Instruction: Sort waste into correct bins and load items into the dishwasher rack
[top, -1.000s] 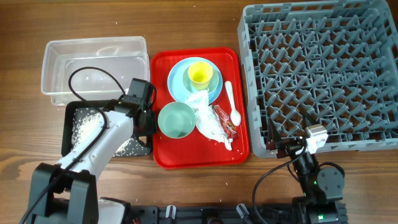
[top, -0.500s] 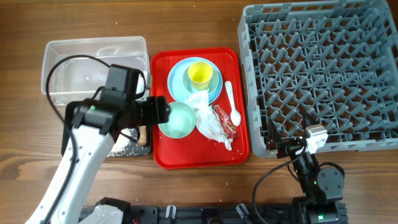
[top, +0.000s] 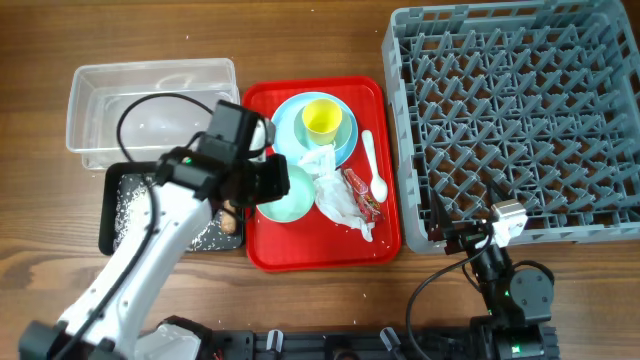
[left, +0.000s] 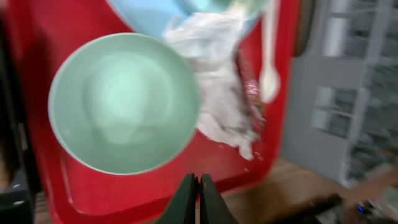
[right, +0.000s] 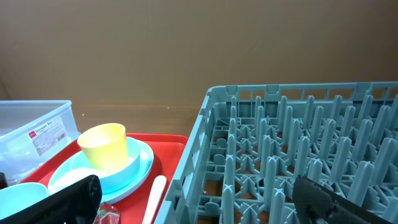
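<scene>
My left gripper (top: 272, 182) hangs above the left rim of the pale green bowl (top: 296, 196), jaws shut and empty (left: 199, 184). The bowl (left: 124, 102) stands on the red tray beside the crumpled tissue (left: 214, 93), the red wrapper (left: 249, 87) and the white spoon (left: 268, 62). A yellow cup (top: 321, 119) sits on the light blue plate (top: 288, 130). White grains and a brown stick piece (top: 229, 222) lie in the black tray (top: 108, 215). The clear tub (top: 150, 110) is behind it. My right gripper (right: 196, 186) is open, over the front of the rack (top: 520, 120).
The red tray (top: 320, 255) lies between the bins and the rack (right: 298, 155). The right wrist view also takes in the yellow cup (right: 104, 144), the plate (right: 140, 163), the spoon (right: 155, 196) and the clear tub (right: 37, 130). A few grains lie on the red tray.
My left gripper has swung right from the black tray's edge to above the bowl; its jaws opened, then shut. The brown piece now shows in the black tray. The right arm is still.
</scene>
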